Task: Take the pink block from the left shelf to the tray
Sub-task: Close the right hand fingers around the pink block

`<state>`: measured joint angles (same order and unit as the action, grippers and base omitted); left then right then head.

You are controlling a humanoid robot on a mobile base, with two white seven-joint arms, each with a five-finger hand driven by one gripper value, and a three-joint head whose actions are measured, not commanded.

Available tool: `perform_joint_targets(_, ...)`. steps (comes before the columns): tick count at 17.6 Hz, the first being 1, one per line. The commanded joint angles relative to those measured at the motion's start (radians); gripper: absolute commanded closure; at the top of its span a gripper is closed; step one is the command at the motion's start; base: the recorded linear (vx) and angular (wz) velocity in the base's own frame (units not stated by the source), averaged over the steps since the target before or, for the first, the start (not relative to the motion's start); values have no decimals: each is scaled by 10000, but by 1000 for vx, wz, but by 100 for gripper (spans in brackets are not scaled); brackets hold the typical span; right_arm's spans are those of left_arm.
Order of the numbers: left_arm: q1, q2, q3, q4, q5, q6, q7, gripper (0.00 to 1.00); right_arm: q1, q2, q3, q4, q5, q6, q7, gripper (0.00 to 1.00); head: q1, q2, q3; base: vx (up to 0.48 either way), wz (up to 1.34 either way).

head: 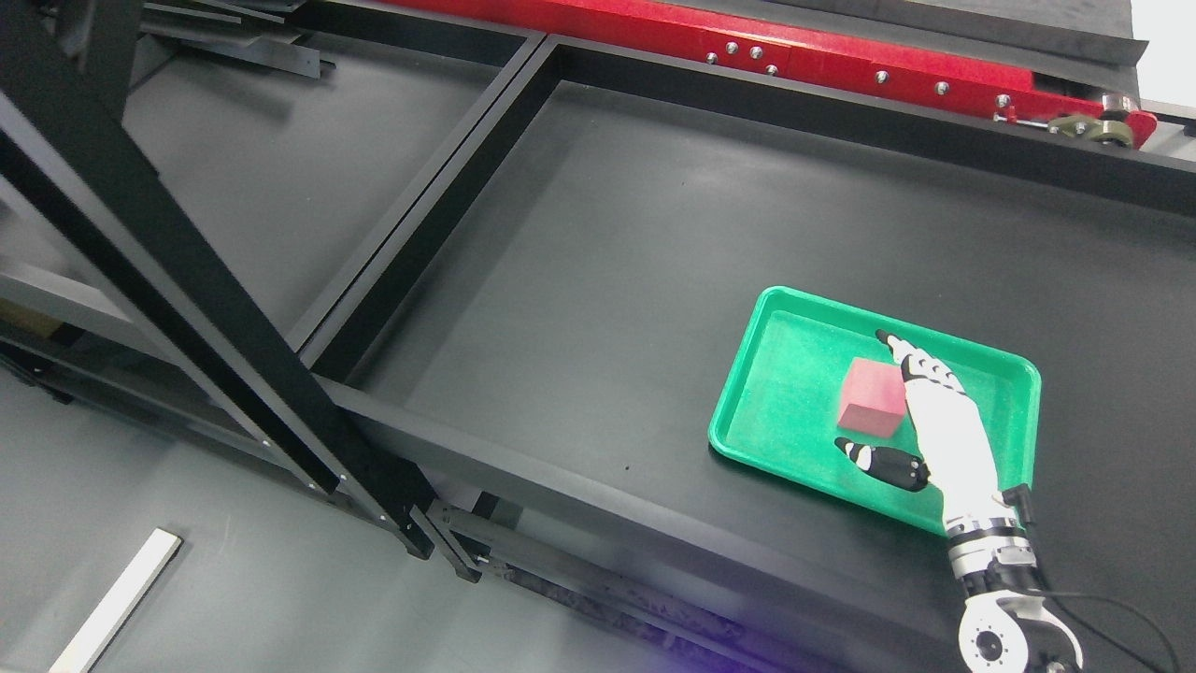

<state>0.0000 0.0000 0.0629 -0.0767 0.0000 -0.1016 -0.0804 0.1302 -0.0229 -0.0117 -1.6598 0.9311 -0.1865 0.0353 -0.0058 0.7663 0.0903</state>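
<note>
The pink block (pixel 869 397) lies in the green tray (pixel 792 350), about at its middle. My right hand (pixel 861 391) reaches in from the lower right and sits over the tray around the block. Its fingers (pixel 920 366) stretch along the block's right side and past its far corner. The thumb (pixel 888 465) lies spread just in front of the block, with a small gap to it. The hand looks open, not clamped on the block. The left arm is out of view.
The tray rests on a dark shelf surface with a raised black rim (pixel 579 486) at the front. A black divider (pixel 439 178) separates the left shelf bay. A thick black post (pixel 187 280) crosses at the left. A red rail (pixel 794 51) runs along the back.
</note>
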Motion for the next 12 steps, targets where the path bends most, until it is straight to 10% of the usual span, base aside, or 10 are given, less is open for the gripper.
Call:
perform_joint_targets(1,92,175,0,0,-15,4,7,0,1,-415,24,261,46,147,168,0,0,0,0,142,0)
perform_joint_targets(12,92,175,0,0,-15,4,7,0,124,-1212,331,613,46,377,183,0,0,0,0,91,0)
